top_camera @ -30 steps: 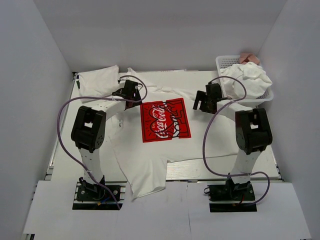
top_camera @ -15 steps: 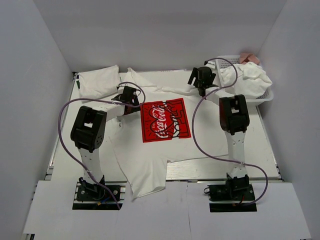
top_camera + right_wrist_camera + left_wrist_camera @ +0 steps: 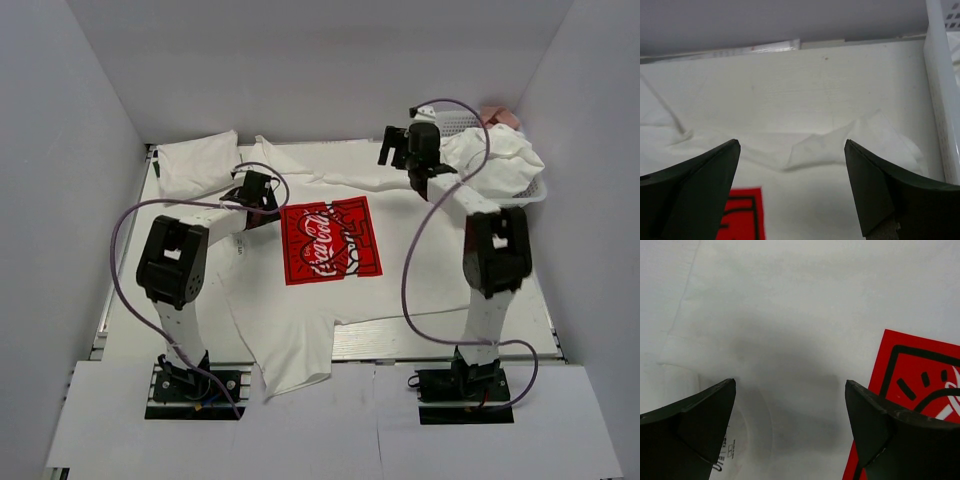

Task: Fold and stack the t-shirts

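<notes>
A white t-shirt (image 3: 300, 320) with a red rectangular chest print (image 3: 330, 240) lies spread flat across the table, one sleeve hanging over the near edge. My left gripper (image 3: 256, 190) is open and low over the shirt beside the print's upper left corner. In the left wrist view (image 3: 790, 385) the neck label shows at lower left and the print (image 3: 920, 375) at right. My right gripper (image 3: 400, 150) is open above the shirt's far right corner. In the right wrist view (image 3: 792, 142) a crumpled shirt fold (image 3: 840, 145) lies between the jaws. A folded white shirt (image 3: 195, 160) lies at the far left.
A white basket (image 3: 450, 120) at the far right holds a heap of white shirts (image 3: 500, 160) and something pink (image 3: 497, 115). Its wall (image 3: 940, 90) is just right of my right gripper. White walls enclose the table on three sides.
My right arm has swung from the shirt's right side towards the far edge, beside the basket. My left gripper has barely shifted.
</notes>
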Controlling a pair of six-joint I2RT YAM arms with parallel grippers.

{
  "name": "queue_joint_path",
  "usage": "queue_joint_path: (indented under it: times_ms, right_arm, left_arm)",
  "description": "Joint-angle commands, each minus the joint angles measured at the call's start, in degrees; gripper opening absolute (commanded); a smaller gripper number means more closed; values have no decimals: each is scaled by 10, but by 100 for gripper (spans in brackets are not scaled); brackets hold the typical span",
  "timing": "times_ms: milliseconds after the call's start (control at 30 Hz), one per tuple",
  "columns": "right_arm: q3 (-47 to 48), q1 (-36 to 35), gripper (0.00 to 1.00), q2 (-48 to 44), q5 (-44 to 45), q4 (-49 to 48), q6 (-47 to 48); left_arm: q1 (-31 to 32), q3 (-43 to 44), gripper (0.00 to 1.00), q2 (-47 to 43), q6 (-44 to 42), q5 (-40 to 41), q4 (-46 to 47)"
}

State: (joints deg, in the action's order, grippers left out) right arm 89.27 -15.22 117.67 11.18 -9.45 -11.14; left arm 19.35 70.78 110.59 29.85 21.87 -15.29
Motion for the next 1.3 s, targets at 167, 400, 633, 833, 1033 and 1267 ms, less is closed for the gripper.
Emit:
queue_joint_path:
  times_ms: [167,400,633,833,1033,1267]
  right_arm:
    - [-342,-38,90,-368,-102,64,-179]
    - [-367,-89,90,-417,-21,163,-220]
    - [-254,-83,90,-244,10,168,-208]
    - [-64,-72,90,-85,33,172,-184]
    - [57,-51,90,41,6,206,-193]
    - [5,-38,90,43,-5,161,-184]
  left_arm:
    - [3,-64,100,-156,14,-17,23]
    - [9,-143,100,-229,14,-42,51]
    - [3,-157,100,-222,25,-54,52]
    - [-2,-151,100,-177,32,-65,58]
    - [-2,-94,100,-124,32,-13,11]
    - [-2,-88,100,-112,32,-27,18]
